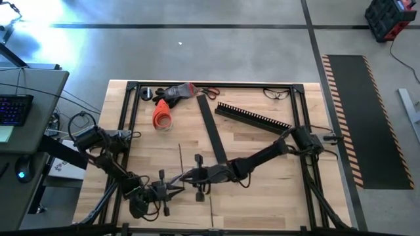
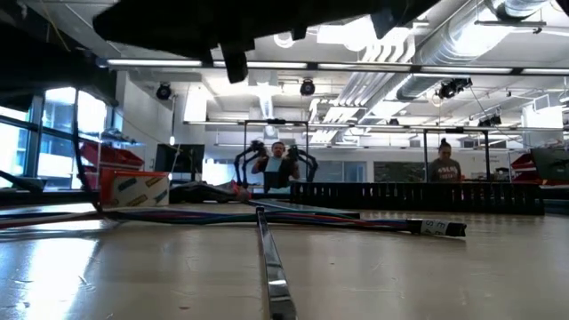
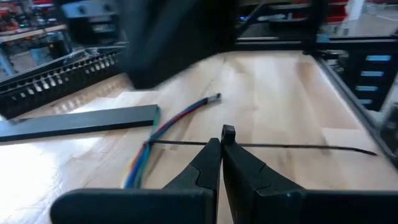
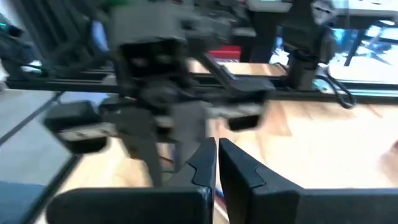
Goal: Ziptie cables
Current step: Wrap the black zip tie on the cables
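Lower centre of the high view: left gripper (image 1: 172, 191) and right gripper (image 1: 186, 176) both pinched closed over the cables (image 3: 163, 127); what they hold, we cannot tell. We'd keep the ziptie (image 3: 298, 147) taut and pull slowly.

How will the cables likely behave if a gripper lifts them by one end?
Probably floppy: in the left wrist view the cables curve across the table rather than lying straight, so the free length should droop. They look thin, so likely light. The strands fan apart near the thin black tie crossing them, so they may splay unless pinched together.
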